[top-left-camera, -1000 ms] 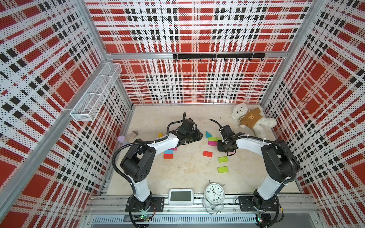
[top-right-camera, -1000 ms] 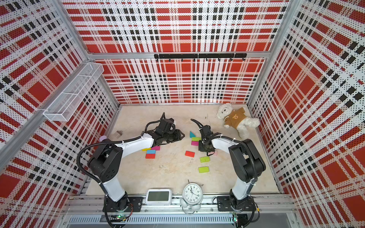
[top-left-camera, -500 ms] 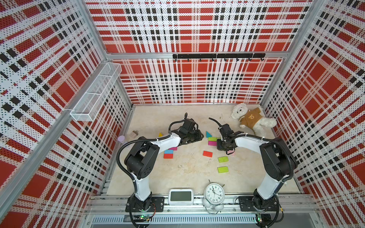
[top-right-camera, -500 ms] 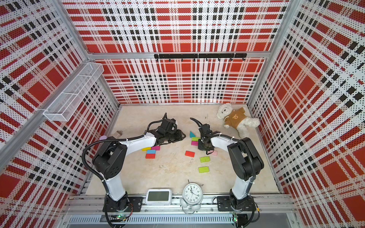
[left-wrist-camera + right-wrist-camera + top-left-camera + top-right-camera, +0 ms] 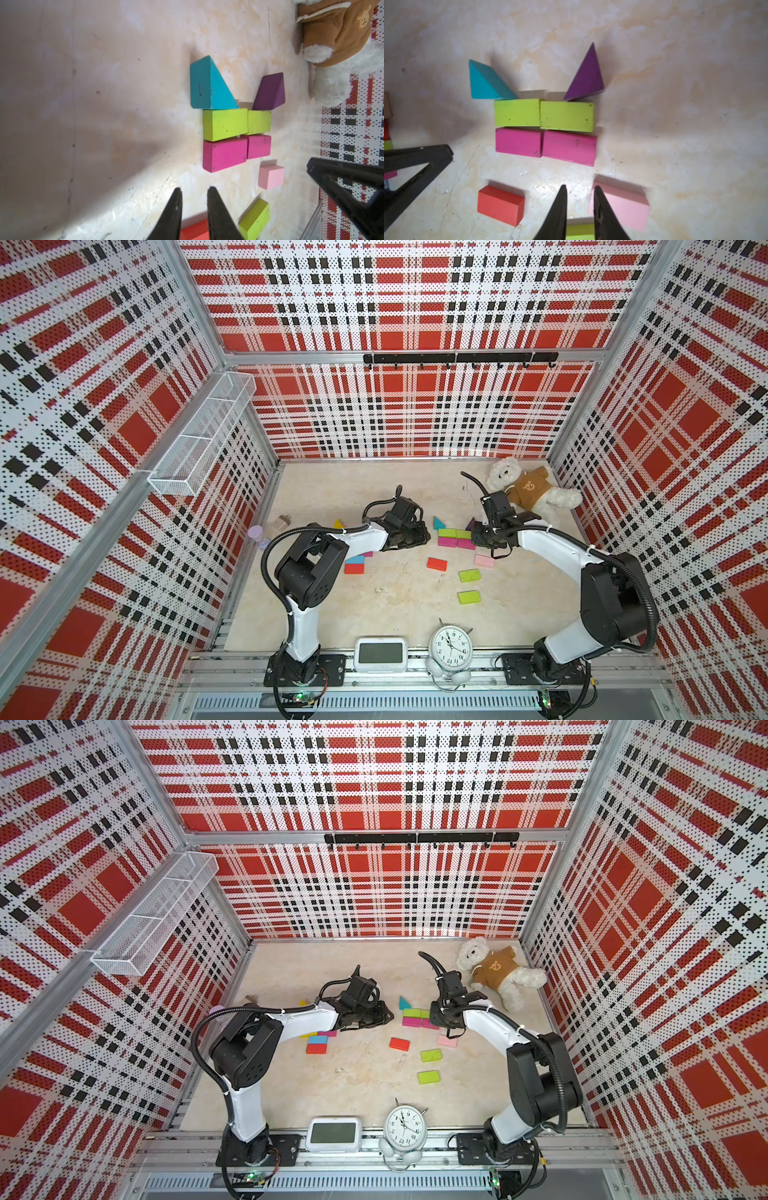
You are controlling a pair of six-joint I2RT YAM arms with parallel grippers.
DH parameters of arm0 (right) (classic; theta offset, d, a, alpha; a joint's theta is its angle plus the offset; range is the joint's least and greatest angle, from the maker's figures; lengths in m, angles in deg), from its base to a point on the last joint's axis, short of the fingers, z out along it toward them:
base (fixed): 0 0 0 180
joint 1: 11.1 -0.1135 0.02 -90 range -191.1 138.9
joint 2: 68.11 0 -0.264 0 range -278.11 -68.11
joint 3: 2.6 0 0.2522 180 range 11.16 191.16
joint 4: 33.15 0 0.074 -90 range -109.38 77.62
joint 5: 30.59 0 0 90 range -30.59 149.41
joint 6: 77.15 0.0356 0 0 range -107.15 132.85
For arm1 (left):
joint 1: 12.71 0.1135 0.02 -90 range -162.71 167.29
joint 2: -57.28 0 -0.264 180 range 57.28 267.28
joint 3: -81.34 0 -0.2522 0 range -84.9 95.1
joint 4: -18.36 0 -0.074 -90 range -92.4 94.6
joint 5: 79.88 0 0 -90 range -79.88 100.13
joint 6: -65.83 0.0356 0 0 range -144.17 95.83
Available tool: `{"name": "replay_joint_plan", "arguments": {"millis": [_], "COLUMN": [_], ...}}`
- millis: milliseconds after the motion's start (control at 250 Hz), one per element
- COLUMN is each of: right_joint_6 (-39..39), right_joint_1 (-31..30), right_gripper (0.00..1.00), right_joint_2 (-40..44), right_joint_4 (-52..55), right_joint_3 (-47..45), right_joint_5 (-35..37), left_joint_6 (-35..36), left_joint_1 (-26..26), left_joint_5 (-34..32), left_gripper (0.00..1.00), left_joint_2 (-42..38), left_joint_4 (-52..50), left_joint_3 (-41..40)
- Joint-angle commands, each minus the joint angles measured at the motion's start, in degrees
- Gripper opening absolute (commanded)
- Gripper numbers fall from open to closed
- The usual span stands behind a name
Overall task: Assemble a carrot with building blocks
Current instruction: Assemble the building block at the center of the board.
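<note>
Wire mesh basket (image 5: 199, 443), white, three compartments, hangs on the side wall well apart from the block cluster (image 5: 455, 537). The building blocks lie loose on the mottled beige table (image 5: 395, 605), not in the basket.

The cluster is two lime bricks (image 5: 544, 114) end to end, with two magenta bricks (image 5: 546, 145) touching them on the robot side. All four are flat, matte-painted rectangles with scuffs. Teal wedge (image 5: 485, 83) touches the cluster's far left corner, purple wedge (image 5: 586, 79) its far right corner. Only a shadow lies between the wedges, tight behind the lime row.

Pink brick (image 5: 484, 561) lies just beside the cluster, robot side, right. Red-orange brick (image 5: 436, 563) is near the cluster on the robot side. Two loose lime bricks (image 5: 470, 575) lie farther out that way, apart from each other. Left of the cluster, partly under the left arm, a blue brick (image 5: 354, 559) lies against a second red-orange brick (image 5: 354, 568). The yellow wedge (image 5: 338, 524) there is mostly hidden.

Left gripper (image 5: 194, 190) sits low just left of the cluster, fingers pinched to a narrow slit with nothing between. Right gripper (image 5: 579, 188) is at the cluster's right end, same narrow slit, holding nothing. In both top views it hides most of the purple wedge.

Fluffy teddy bear (image 5: 532, 491) in a brown hoodie lies beyond the cluster, far right. Round alarm clock (image 5: 451, 649) is well apart from the cluster, at the robot edge.
</note>
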Motion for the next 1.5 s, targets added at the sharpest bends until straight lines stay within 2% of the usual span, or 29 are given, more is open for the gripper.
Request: {"name": "replay_joint_plan", "arguments": {"millis": [0,620,1497], "right_joint_6": [-1.7,-2.8,-3.0], "right_joint_1": [2.0,2.9,2.9], "right_gripper": [0.25,0.25,0.26], "right_joint_2": [0.2,-10.5,-13.6], "right_joint_4": [-1.1,-5.1,-5.4], "right_joint_3": [-1.9,-0.4,2.2], "right_joint_5": [-0.5,-0.7,-2.7], "left_joint_6": [-0.3,-0.2,-1.0], "left_joint_1": [-1.1,-2.3,-2.6], "left_joint_5": [0.3,0.8,1.1], "left_gripper": [0.25,0.22,0.21], "left_joint_2": [1.9,7.5,9.6], "left_joint_4": [0.8,0.6,0.5], "left_joint_3": [1.9,5.6,7.3]}}
